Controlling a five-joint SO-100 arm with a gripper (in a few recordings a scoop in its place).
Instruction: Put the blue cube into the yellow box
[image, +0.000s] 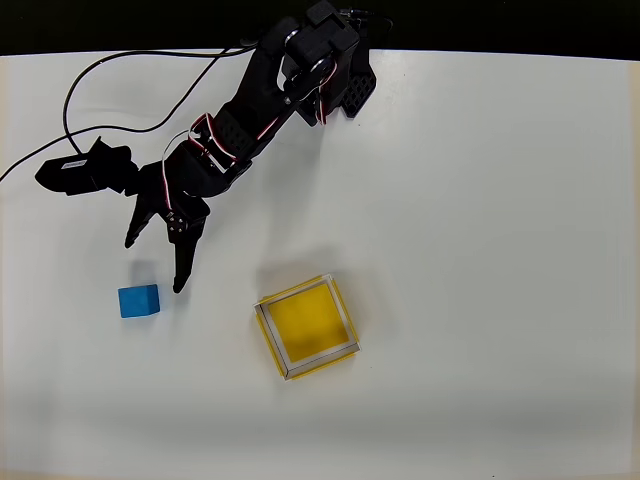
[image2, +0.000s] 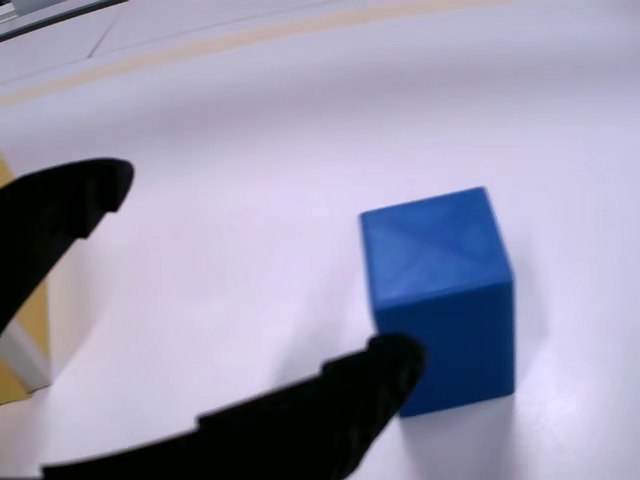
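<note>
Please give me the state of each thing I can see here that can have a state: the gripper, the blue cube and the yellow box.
gripper: open, holds nothing, fingers spread just above the cube in the overhead view.
blue cube: resting flat on the table, not gripped, outside the box.
yellow box: open-topped, nothing inside, turned at an angle to the table edges.
table: white, carries cube and box apart from each other.
</note>
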